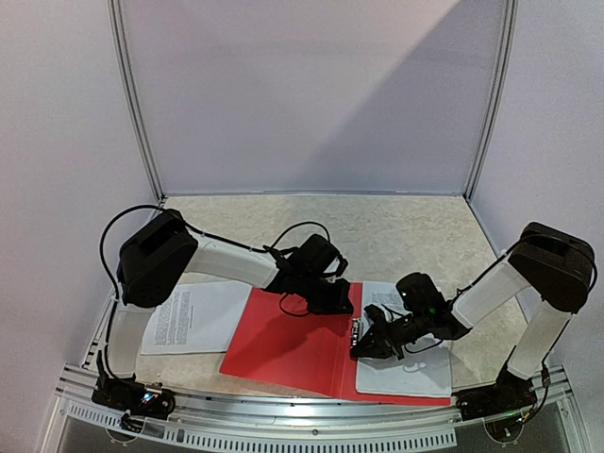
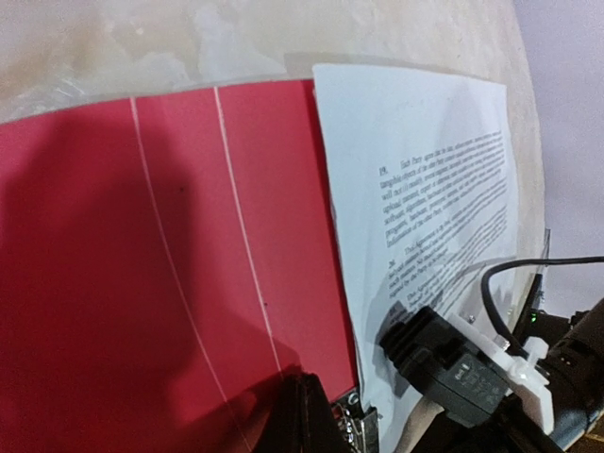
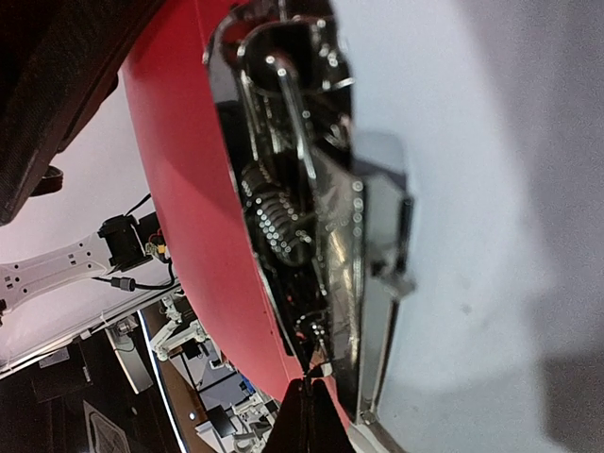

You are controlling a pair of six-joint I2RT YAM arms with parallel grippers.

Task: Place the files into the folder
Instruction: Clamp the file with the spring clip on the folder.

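Nearest overhead, left tool [image 1: 340, 304] and right tool [image 1: 363, 349], both pinched shut and empty, are poised over the open thin red plastic folder [image 1: 283, 349] on the counter [image 1: 406, 236]; the left wrist is showing a white printed paper file [image 2: 425, 189] lying inside, the right wrist the shiny metal clip [image 3: 302, 189], probably needing a steady, gentle press.

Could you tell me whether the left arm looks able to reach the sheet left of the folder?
Probably yes: the sheet lies bare beside the folder, close to that arm's base.
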